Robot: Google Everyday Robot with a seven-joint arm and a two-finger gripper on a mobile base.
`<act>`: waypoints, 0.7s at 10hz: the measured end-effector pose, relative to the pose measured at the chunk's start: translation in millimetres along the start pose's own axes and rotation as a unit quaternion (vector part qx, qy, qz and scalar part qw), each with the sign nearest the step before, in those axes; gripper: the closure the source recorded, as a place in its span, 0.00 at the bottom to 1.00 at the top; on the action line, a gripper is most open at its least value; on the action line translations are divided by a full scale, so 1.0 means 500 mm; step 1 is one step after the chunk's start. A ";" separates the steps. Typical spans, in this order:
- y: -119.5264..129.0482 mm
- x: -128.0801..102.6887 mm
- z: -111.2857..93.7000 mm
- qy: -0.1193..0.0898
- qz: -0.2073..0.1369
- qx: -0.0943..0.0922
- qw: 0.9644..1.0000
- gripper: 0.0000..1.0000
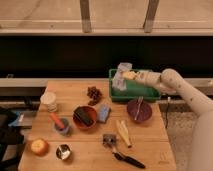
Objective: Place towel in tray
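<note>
Claw (pixel 126 76) gripping the towel (pixel 120 77) over the green tray (pixel 145 92)

The claw is reaching in from the right, closed on the pale towel, which is hanging bunched above the tray's left end, at the far right of the wooden tabletop (pixel 90 145). In front of the tray a maroon bowl (pixel 139 110) is holding a utensil; further left are sitting a blue sponge (pixel 104 113) and an orange bowl (pixel 84 117)

no readable text, labels or numbers; gripper (pixel 125 76) above tray (pixel 145 93).
</note>
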 end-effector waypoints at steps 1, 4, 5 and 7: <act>0.001 0.000 -0.001 -0.001 -0.001 0.001 1.000 0.56; -0.006 -0.032 -0.006 -0.022 -0.005 0.012 1.000 0.31; -0.006 -0.039 -0.008 -0.023 -0.010 0.016 1.000 0.24; -0.008 -0.048 -0.016 -0.022 -0.014 0.028 0.999 0.20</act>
